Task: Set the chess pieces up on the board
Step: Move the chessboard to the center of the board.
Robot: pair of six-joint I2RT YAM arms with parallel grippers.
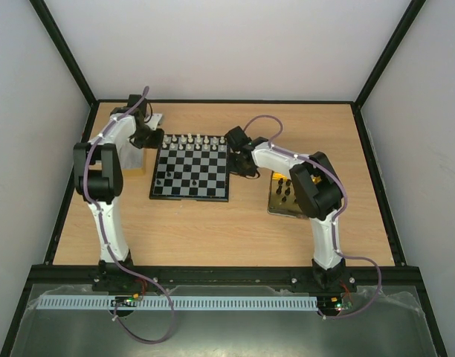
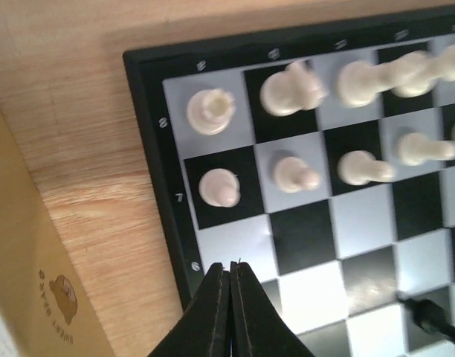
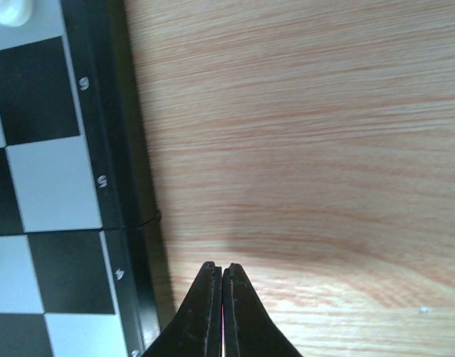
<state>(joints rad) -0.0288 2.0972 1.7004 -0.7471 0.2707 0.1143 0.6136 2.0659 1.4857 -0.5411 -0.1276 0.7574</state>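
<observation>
The board [image 1: 190, 172] lies in the middle of the table. White chess pieces [image 1: 192, 140] fill its two far rows, and a few black ones [image 1: 173, 175] stand on nearer squares. My left gripper [image 1: 153, 140] hovers at the board's far left corner. In the left wrist view it [image 2: 230, 265] is shut and empty over the board's rim by row 6, near a white rook [image 2: 210, 111] and a pawn [image 2: 218, 187]. My right gripper [image 1: 233, 141] is by the middle of the board's right side. It [image 3: 222, 268] is shut and empty over bare wood, just beside the board's edge [image 3: 131, 223].
A gold tray [image 1: 275, 202] with several black pieces [image 1: 284, 190] sits right of the board, partly under the right arm. A tan box [image 2: 34, 282] lies left of the board. A silver plate [image 1: 157, 117] shows on the left gripper. Black frame rails edge the table.
</observation>
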